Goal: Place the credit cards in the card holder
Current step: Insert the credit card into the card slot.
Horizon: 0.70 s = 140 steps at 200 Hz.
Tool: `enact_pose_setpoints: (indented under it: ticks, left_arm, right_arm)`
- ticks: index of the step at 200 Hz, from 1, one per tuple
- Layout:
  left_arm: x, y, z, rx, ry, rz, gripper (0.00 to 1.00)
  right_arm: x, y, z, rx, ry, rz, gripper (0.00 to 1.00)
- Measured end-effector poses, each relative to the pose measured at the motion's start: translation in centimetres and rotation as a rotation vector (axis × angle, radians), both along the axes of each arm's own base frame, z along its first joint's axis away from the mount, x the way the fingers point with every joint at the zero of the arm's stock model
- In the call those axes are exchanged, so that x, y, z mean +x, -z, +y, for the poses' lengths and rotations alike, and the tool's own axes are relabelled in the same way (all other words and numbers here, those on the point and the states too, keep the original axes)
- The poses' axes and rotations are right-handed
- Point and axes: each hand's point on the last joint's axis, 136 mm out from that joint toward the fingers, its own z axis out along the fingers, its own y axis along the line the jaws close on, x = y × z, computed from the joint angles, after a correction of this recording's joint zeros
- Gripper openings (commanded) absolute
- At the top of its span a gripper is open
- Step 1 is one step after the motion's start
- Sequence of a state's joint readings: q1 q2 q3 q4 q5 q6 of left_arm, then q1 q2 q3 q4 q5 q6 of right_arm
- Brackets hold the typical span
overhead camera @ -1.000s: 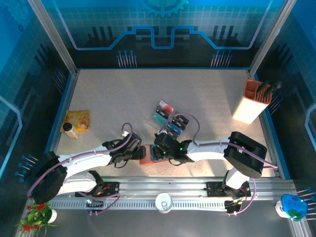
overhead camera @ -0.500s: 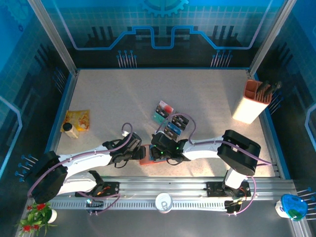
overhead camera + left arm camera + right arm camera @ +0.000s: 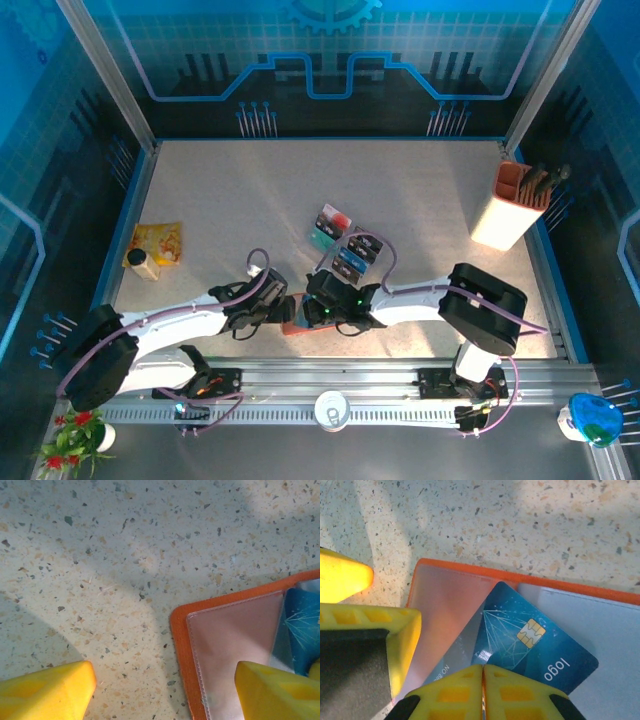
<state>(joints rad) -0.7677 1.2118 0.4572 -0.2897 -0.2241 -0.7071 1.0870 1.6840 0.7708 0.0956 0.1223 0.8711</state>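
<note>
The right gripper (image 3: 482, 690) has closed fully at the near edge of the blue card (image 3: 520, 640), which lies askew on the open card holder (image 3: 470, 566) at 6 o'clock on the table (image 3: 250, 200), apparently not yet pocketed; the left gripper (image 3: 160, 690) stands wide and empty.

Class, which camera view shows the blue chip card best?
The right wrist view: the blue chip card lies face up over the card holder, chip and lettering legible. The left wrist view catches one corner. The top external view gives the holder's orange edge.
</note>
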Motion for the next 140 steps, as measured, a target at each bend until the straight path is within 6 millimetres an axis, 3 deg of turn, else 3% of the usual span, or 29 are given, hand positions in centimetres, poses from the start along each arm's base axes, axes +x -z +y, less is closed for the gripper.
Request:
enact_pose_setpoints:
  ticks: [50,73,102,140]
  left_arm:
    - [0.1,0.1,0.0,0.009,-0.001,0.003,0.76]
    - [0.1,0.1,0.0,0.010,0.000,0.004,0.77]
    - [0.2,0.2,0.0,0.019,-0.002,0.008,0.76]
    - [0.2,0.3,0.0,0.031,-0.001,0.019,0.76]
  right_arm:
    - [-0.5,-0.5,-1.9,0.010,0.010,-0.003,0.14]
    - [-0.3,-2.0,-2.7,0.039,0.027,-0.023,0.25]
    - [0.3,-3.9,-2.8,0.086,0.052,-0.049,0.31]
    - [-0.4,-2.2,-4.4,0.072,0.103,-0.008,0.36]
